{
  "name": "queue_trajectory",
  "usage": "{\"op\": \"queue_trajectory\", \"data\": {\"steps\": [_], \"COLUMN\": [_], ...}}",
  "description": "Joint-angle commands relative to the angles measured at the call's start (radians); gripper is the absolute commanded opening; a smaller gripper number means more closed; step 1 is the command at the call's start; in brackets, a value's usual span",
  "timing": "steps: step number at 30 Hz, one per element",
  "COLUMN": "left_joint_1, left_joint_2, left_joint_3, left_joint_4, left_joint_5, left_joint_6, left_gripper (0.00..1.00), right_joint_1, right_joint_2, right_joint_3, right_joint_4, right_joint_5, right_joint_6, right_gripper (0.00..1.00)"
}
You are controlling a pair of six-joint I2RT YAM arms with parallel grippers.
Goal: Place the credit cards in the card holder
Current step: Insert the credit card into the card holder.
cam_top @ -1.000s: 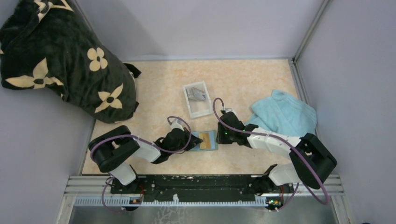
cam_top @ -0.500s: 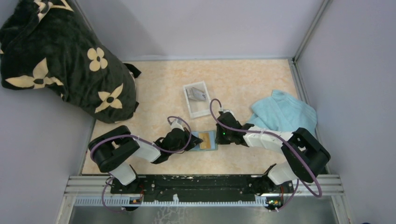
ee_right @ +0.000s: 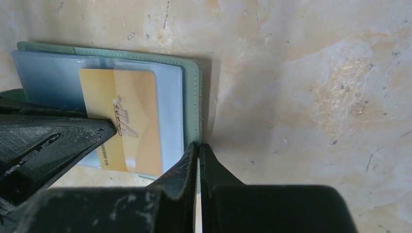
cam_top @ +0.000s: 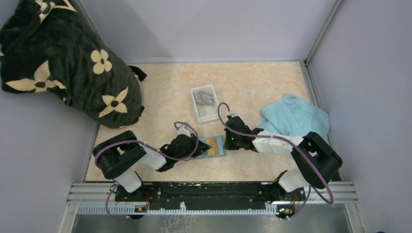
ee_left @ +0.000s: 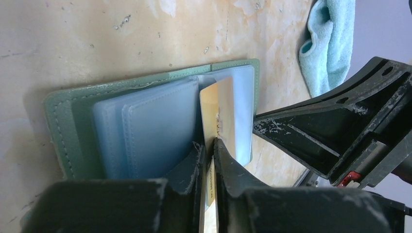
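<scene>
Pinching an orange-yellow plastic card (ee_left: 223, 111), left gripper (ee_left: 208, 144) hangs over open grey-green folding card holder (ee_left: 58, 121); right gripper (ee_right: 198, 144), closed, meets its edge.

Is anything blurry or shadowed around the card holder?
Left wrist: left gripper by the lens looks soft, the orange card it pinches is sharp. Right wrist: the card holder throws a dark shadow rightward onto the table. Top external: even light.

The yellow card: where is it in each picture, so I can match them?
Top external: yellow card at centre, below the white tray.
Left wrist: card at centre, running down between the fingers.
Right wrist: card left of centre, face up.
Shared landmark: the green-edged card holder beneath it.
</scene>
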Motion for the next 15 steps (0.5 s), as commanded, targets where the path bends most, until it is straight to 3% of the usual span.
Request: {"op": "queue_trajectory", "data": {"steps": [1, 7, 15], "left_joint_1": [-0.011, -0.012, -0.011], "left_joint_2": [0.07, 0.129, 0.127], "left_joint_3": [-0.048, -0.057, -0.053], "left_joint_4": [-0.007, 0.159, 0.142], "left_joint_5": [0.127, 0.205, 0.212], "left_joint_6": [0.076, 0.081, 0.084], "left_gripper": [0.16, 0.21, 0.21], "right_joint_1": [0.018, 0.022, 0.023], "right_joint_2": [0.033, 0.04, 0.043], "right_joint_3": [0.016, 0.018, 0.022], "right_joint_4": [0.045, 0.045, 0.045], "right_joint_5": [-0.037, -0.046, -0.056], "right_joint_6": [0.019, 0.02, 0.019], "right_gripper": [0.0, 0.0, 0.0]}}
